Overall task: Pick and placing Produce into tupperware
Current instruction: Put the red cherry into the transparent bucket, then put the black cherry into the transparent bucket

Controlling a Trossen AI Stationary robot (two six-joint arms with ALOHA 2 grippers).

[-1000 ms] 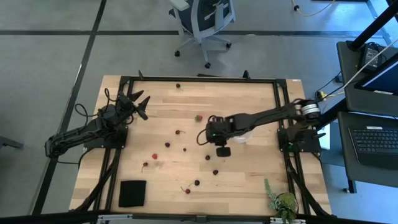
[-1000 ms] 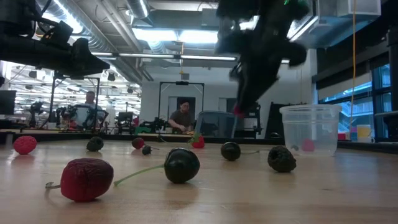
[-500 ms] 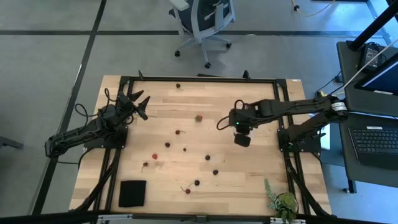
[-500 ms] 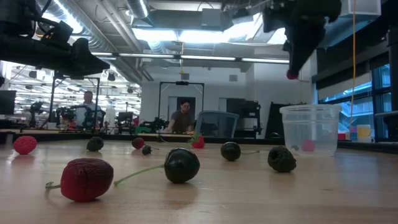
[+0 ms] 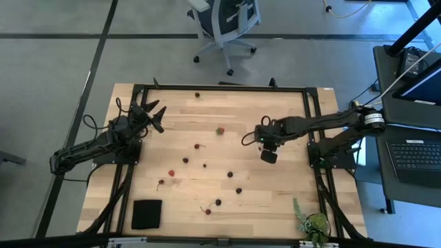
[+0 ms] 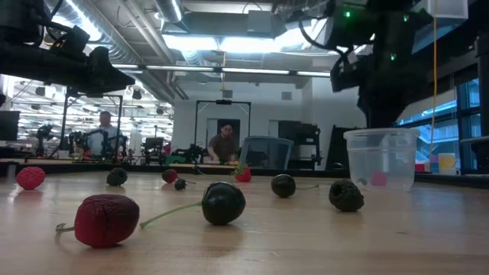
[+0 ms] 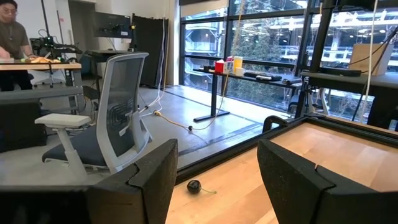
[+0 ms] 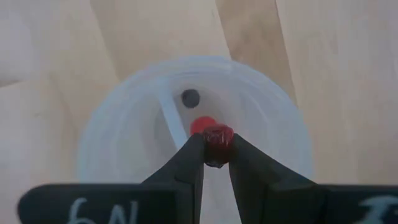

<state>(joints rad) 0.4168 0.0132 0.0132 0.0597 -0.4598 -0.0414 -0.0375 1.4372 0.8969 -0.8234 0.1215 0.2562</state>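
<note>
Wooden table — scattered produce, tupperware

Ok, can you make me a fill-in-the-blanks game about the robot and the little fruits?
1. The right gripper pinches a small ____ fruit.
2. It hangs right above the round ____.
3. The left gripper is ____ and holds nothing.
4. Inside the tub lie a red fruit and a ____ one.

Missing words: red; tub; open; dark

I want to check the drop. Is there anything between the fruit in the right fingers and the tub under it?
Nothing visible. The right gripper holds a red fruit directly over the open tub, which has no lid; two fruits already lie inside.
</note>
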